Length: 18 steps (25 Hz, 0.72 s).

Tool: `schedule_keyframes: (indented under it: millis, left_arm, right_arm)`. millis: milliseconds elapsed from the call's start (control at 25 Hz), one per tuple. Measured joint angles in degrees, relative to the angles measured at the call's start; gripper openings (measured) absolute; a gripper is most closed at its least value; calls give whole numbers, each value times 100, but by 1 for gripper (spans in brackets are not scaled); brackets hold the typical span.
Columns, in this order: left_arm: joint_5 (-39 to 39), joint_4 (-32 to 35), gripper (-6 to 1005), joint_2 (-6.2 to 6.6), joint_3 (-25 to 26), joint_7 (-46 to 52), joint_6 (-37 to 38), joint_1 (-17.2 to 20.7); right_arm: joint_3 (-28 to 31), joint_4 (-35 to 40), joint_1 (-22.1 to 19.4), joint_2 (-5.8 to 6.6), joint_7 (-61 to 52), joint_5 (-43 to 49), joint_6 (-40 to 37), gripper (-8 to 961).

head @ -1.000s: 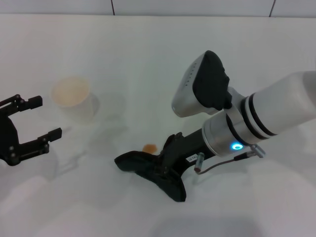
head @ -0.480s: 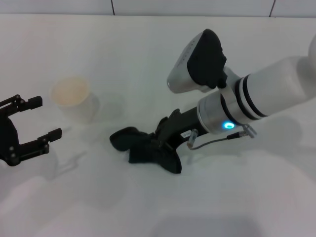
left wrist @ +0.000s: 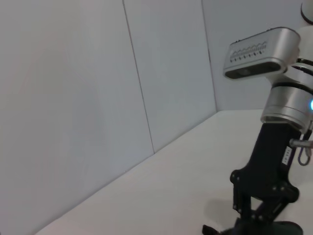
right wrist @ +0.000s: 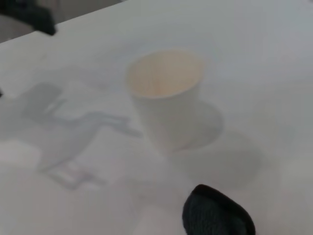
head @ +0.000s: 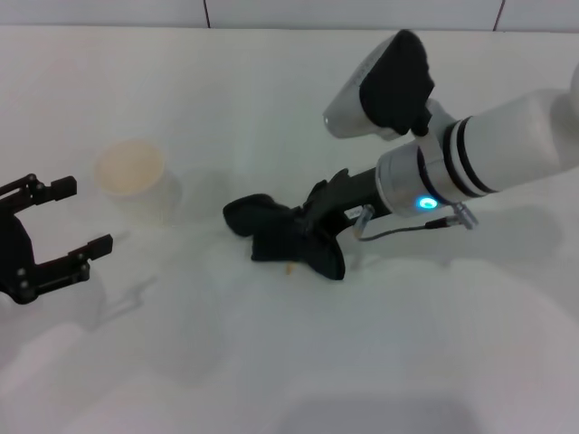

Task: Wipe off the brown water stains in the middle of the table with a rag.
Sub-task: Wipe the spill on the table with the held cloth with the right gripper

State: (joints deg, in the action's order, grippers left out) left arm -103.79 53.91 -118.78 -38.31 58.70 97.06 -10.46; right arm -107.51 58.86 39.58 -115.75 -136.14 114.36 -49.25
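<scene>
1. Black soft rag (head: 271, 231), lumpy and spread flat, pressed onto the glossy white table (head: 271, 108) near its middle, under the right gripper (head: 312, 237).
2. Right gripper's black fingers closed down on the rag, clamping it against the tabletop; arm reaching in from the right, white forearm with black bands and a lit blue dot, grey-and-black camera housing above.
3. Tiny orange-brown speck (head: 289, 268) just at the rag's near edge, touching or almost under the cloth; too small to judge more, and the rest of any stain hidden beneath the rag.
4. Pale translucent cup (head: 136, 181) upright on the table to the left of the rag, well apart from it; faint tan tint inside.
5. Left gripper (head: 81, 217) low at the left edge of the head view, black jointed fingers spread wide apart, gripping nothing, near the cup but not touching.
6. Right wrist view: same cup (right wrist: 165, 98) upright with its shadow on the table, and a dark rounded corner of the rag (right wrist: 217, 214) nearer the camera, clear of the cup.
7. Left wrist view: right arm's gripper (left wrist: 261, 208) seen farther off, pointing down at the tabletop, pale wall panels behind.
</scene>
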Motion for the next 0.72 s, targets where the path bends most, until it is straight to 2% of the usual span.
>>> schedule_keyframes:
  millis: [280, 720]
  left_arm:
    - [-19, -4, 766, -4, -1, -5, -11, 24]
    - [-71, -3, 767, -4, -4, -20, -12, -6]
  right_arm:
    - [52, -85, -89, -7, 0, -2, 41, 94]
    - [-474, 421, -411, -35, -225, -63, -160, 93]
